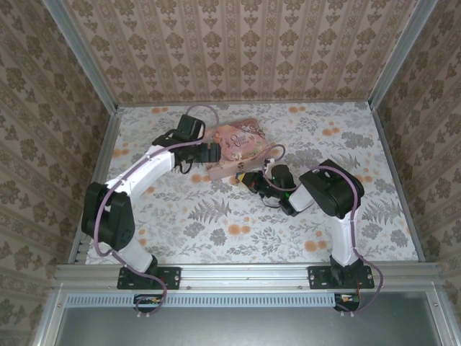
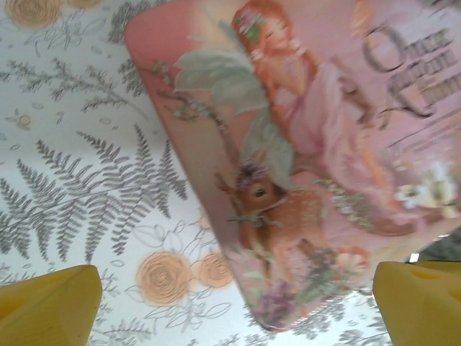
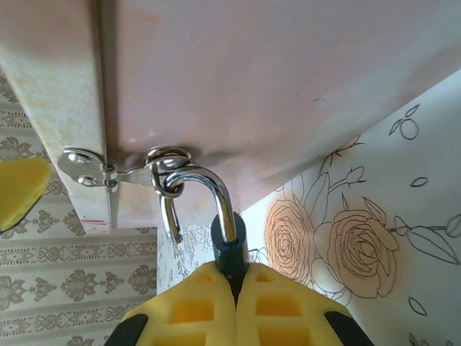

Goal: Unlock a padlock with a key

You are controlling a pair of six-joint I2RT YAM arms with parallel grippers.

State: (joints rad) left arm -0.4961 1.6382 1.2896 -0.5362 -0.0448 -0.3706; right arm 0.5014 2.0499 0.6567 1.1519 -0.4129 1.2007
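- The padlock (image 3: 229, 249) is hooked by its silver shackle through the hasp (image 3: 94, 169) on the pink tin (image 3: 252, 86) (one shackle leg stands free of the body).
- The right hand (image 3: 235, 277) is clamped on its dark body.
- The left hand (image 2: 230, 303) hovers over the tin's lid, fingers wide apart, above the tabletop (image 1: 216, 216).
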